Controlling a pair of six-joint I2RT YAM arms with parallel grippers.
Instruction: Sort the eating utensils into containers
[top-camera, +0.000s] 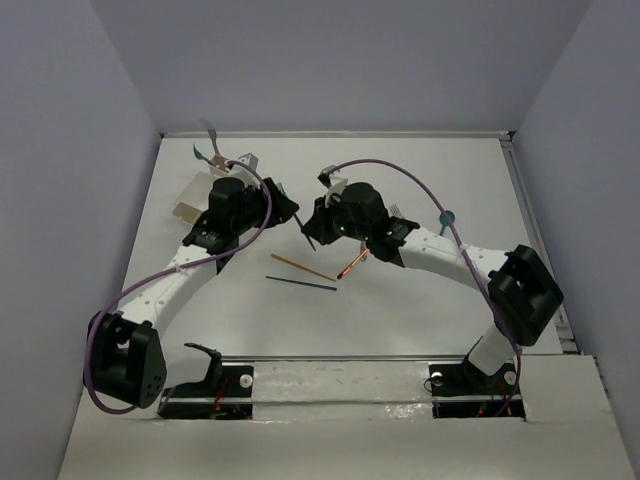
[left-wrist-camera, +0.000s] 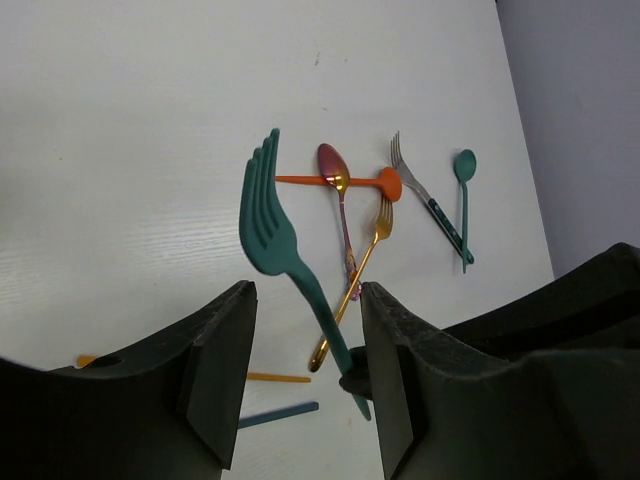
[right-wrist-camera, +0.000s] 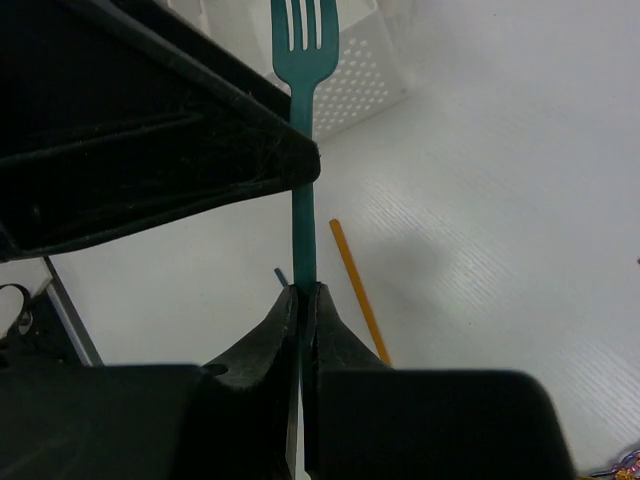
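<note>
Right tool (right-wrist-camera: 300, 292) pinching teal fork (right-wrist-camera: 303, 240), left tool (left-wrist-camera: 307, 292) open

Left gripper (left-wrist-camera: 305, 295) stands agape, right gripper (right-wrist-camera: 303, 292) pinched tight, wrists close together.

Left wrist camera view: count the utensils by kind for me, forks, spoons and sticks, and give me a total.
Forks: 3 (teal fork, gold fork, silver fork)
Spoons: 3 (orange spoon, purple-gold spoon, teal spoon)
Sticks: 2 (orange stick, blue stick)
Total: 8
</note>
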